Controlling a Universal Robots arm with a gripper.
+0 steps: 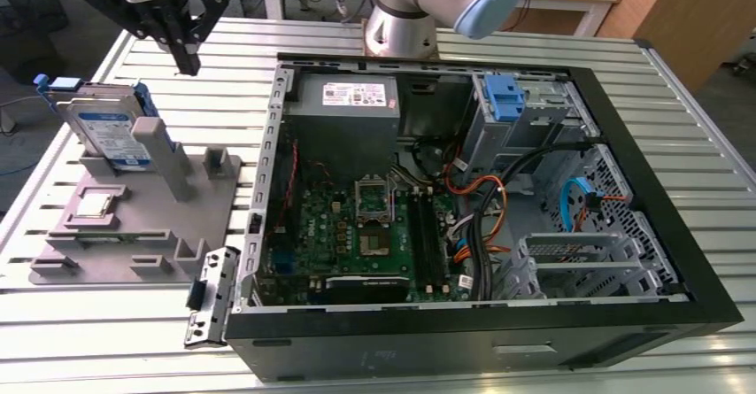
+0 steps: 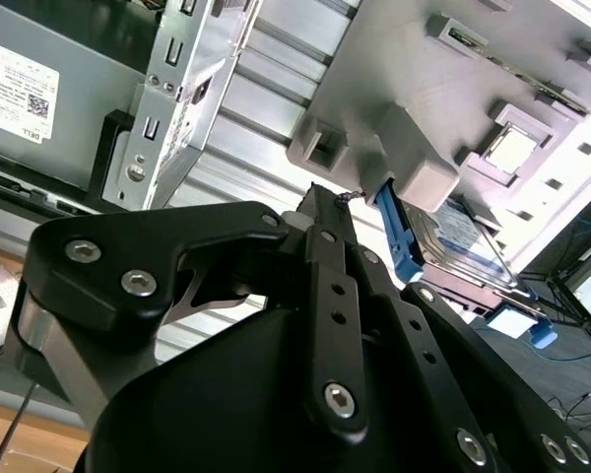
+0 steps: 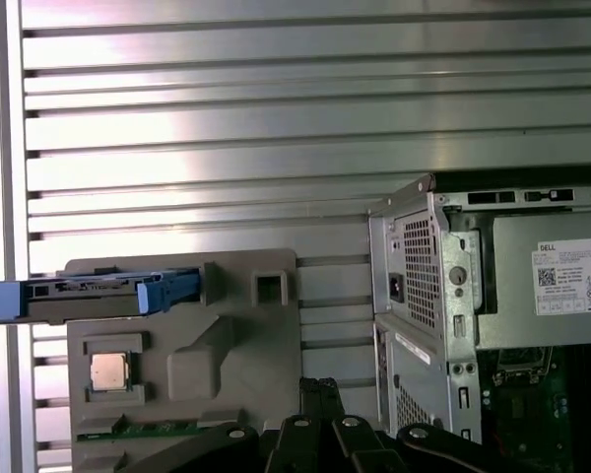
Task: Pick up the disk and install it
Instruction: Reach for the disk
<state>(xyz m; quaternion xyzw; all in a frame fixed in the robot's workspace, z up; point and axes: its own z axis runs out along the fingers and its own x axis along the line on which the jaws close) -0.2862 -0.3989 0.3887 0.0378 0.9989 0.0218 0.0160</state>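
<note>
One claw, seemingly pinched together, hangs near the disk upright in grey holder.

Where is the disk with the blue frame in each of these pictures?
Exterior view: disk stands upright in the grey stand, at the exterior view's left.
Second wrist view: disk slotted in the stand.
First wrist view: disk edge-on across the stand.
Shared landmark: the square chip on the stand.

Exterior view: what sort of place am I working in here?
Probably a computer-assembly lab bench: an opened desktop computer case on a slatted metal table, beside a grey fixture holding the disk on edge and a processor chip.
</note>
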